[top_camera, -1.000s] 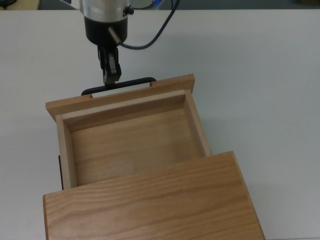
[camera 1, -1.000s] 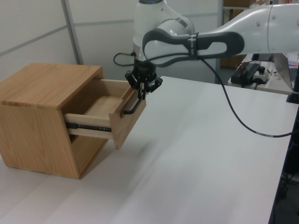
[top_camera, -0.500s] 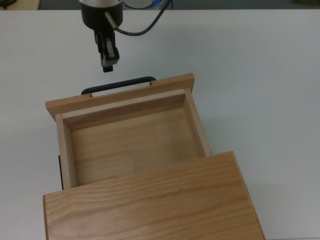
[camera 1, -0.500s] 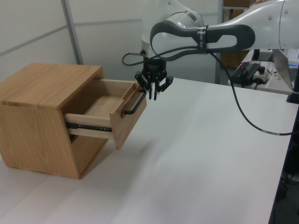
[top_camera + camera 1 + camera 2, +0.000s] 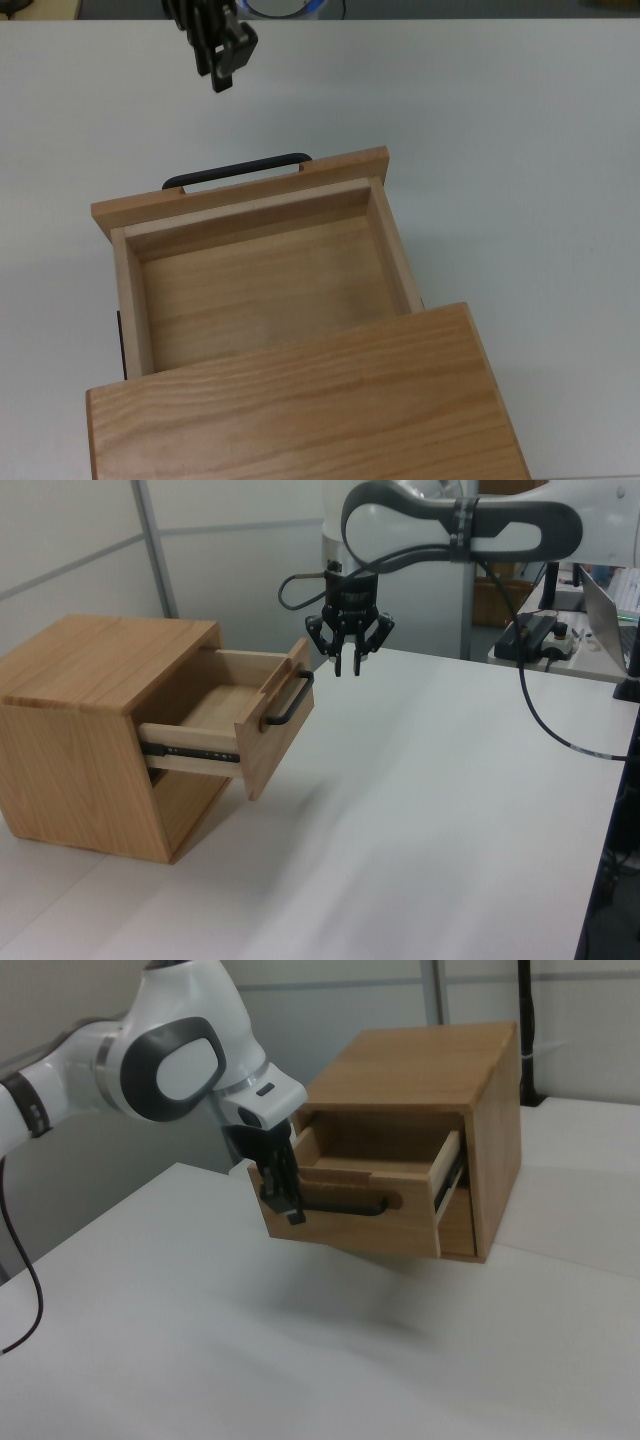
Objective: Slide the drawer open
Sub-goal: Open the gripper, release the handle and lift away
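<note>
Cabinet top board (image 5: 300, 400) fills the top view's six o'clock edge, nearest the camera. Beyond it, toward the picture's centre, the drawer (image 5: 265, 285) stands pulled well out of the cabinet (image 5: 90, 730), its light-wood tray bare and empty. The front panel (image 5: 240, 195) lies past the tray, and the black bar handle (image 5: 238, 168) runs along the panel's far side. Farthest off, at the top view's eleven o'clock, the hand (image 5: 222, 60) hangs over the white desk (image 5: 520, 150), well apart from the handle.

Change over the last second: the hand was at the handle, and it has since let go and drawn back and upward, while the drawer has kept its place. In the left view the hand (image 5: 351, 652) sits at the drawer's two o'clock with daylight between its fingers (image 5: 337, 660); they are spread and hold nothing. In the right view the hand (image 5: 283, 1188) overlaps the panel only by line of sight.

Judgement: with the tray extended on its rail and the hand released, the sliding step appears complete; only the retreat remains.
</note>
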Available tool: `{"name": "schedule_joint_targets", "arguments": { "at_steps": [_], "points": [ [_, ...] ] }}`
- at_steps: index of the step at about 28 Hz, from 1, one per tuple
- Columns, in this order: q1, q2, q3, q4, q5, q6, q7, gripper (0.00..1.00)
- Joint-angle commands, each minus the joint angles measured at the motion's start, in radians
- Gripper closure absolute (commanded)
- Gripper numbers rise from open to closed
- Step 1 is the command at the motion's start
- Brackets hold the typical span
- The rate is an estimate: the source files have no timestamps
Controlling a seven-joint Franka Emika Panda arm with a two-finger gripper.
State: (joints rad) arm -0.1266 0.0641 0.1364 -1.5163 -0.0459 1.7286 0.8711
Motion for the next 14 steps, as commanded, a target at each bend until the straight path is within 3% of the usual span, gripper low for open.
{"name": "schedule_joint_targets", "arguments": {
  "at_steps": [1,14],
  "points": [
    [-0.004,-0.015,-0.009,0.031,0.037,-0.084,-0.154,0.00],
    [-0.002,-0.030,0.000,0.085,-0.006,-0.237,-0.576,0.00]
  ]
}}
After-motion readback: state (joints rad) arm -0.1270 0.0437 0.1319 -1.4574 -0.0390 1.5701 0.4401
